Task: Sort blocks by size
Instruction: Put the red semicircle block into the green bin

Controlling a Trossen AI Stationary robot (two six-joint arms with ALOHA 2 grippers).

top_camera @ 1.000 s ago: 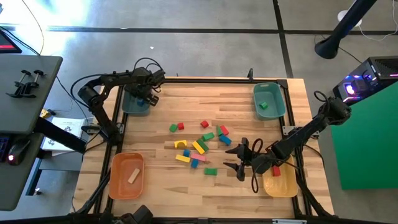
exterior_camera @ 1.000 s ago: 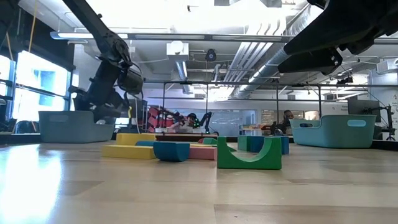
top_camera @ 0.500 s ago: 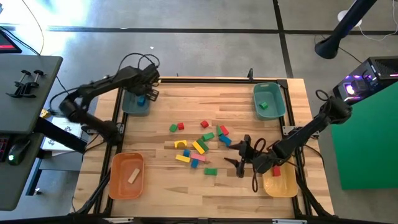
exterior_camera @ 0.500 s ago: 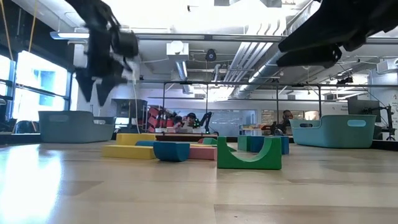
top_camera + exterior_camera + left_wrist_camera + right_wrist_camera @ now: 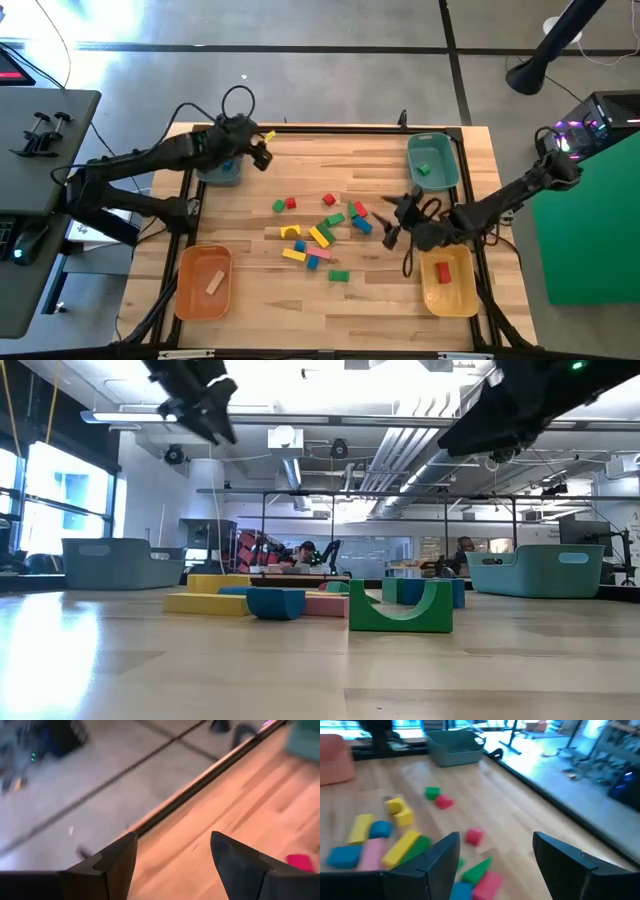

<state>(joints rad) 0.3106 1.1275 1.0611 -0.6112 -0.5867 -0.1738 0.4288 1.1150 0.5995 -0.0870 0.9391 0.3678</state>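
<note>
- High view: right gripper (image 5: 392,222) hangs just beside the blocks (image 5: 320,232) at mid-table — the nearer arm; left gripper (image 5: 262,150) is by the teal bin (image 5: 216,172).
- Right wrist view: fingers (image 5: 437,858) spread, empty — blocks ahead.
- Left wrist view: fingers (image 5: 117,857) apart, empty.

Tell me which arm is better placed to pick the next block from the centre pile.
Right. The right gripper, open and empty, hangs beside the pile of small coloured wooden blocks. The left gripper, also open, is back near the teal plastic bin.
</note>
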